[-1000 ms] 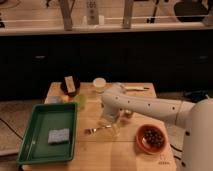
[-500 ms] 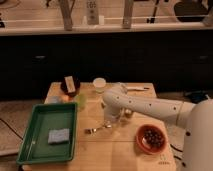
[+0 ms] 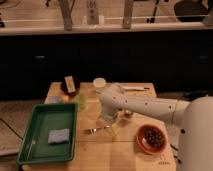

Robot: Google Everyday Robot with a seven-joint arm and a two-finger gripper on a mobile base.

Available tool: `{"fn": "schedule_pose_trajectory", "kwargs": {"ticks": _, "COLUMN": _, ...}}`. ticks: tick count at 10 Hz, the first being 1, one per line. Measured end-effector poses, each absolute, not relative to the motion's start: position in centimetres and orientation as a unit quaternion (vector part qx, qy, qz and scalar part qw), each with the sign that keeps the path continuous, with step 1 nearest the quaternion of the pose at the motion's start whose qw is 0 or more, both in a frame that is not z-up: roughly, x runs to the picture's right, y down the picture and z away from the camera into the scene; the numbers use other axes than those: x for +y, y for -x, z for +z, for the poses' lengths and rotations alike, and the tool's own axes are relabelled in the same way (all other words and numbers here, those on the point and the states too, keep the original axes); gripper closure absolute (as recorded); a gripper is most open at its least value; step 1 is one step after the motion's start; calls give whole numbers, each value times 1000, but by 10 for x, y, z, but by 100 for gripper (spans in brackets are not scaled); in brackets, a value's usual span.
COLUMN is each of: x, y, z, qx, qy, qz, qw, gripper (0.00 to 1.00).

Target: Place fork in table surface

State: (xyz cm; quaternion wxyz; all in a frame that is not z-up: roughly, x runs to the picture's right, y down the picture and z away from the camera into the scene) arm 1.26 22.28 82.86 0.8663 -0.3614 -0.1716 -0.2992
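Note:
The slim silver fork lies flat on the light wooden table surface, just right of the green tray. My gripper hangs at the end of the white arm that reaches in from the right. It points down over the handle end of the fork, very close to it. I cannot see whether it touches the fork.
A green tray with a blue sponge sits at the left. An orange bowl of dark pieces stands at the front right. A green cup, a white dish, a dark holder and a white-handled utensil are at the back.

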Motion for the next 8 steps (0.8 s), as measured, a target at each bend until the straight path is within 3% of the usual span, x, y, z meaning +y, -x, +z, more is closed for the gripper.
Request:
{"fn": "schedule_pose_trajectory", "kwargs": {"ticks": 6, "x": 238, "y": 13, "z": 833, "qx": -152, "qy": 352, "qz": -280, "qw": 880, "gripper": 22}}
{"fn": "schedule_pose_trajectory", "kwargs": {"ticks": 8, "x": 240, "y": 19, "z": 837, "qx": -154, "qy": 351, "qz": -277, "qw": 881, "gripper": 40}}
